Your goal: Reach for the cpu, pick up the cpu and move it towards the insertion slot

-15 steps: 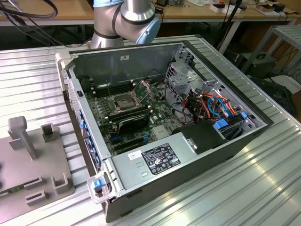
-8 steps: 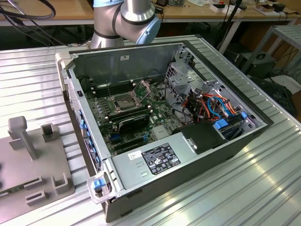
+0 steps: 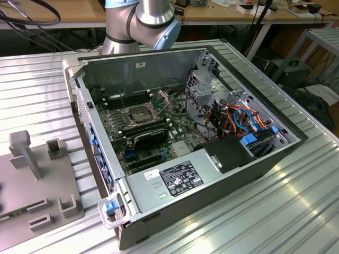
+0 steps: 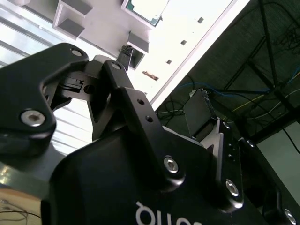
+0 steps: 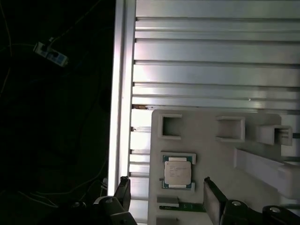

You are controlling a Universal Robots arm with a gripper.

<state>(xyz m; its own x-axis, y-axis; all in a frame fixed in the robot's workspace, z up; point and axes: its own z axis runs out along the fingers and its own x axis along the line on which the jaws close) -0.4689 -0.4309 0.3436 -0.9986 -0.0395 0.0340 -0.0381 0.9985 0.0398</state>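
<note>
The cpu [image 5: 177, 171] is a small square chip with a pale metallic face, lying flat in a recess of a pale fixture plate [image 5: 211, 154]. My gripper [image 5: 167, 197] hovers above it, open, with one dark finger [image 5: 123, 192] on each side and nothing between them. In the second wrist view the cpu [image 4: 145, 9] lies beyond the black gripper [image 4: 161, 84]. The insertion slot [image 3: 139, 114] is a metal-framed socket with a dark centre on the motherboard inside the open computer case [image 3: 254, 164]. Its thin bracket [image 3: 160, 98] stands raised.
The grey fixture plate [image 3: 32, 180] with upright posts and pockets lies on the ribbed metal table [image 3: 296, 211] at the exterior view's left of the case. The arm [image 3: 143, 21] rises behind the case. A black expansion card [image 3: 151, 137], drive cage [image 3: 206, 87] and cables crowd the case.
</note>
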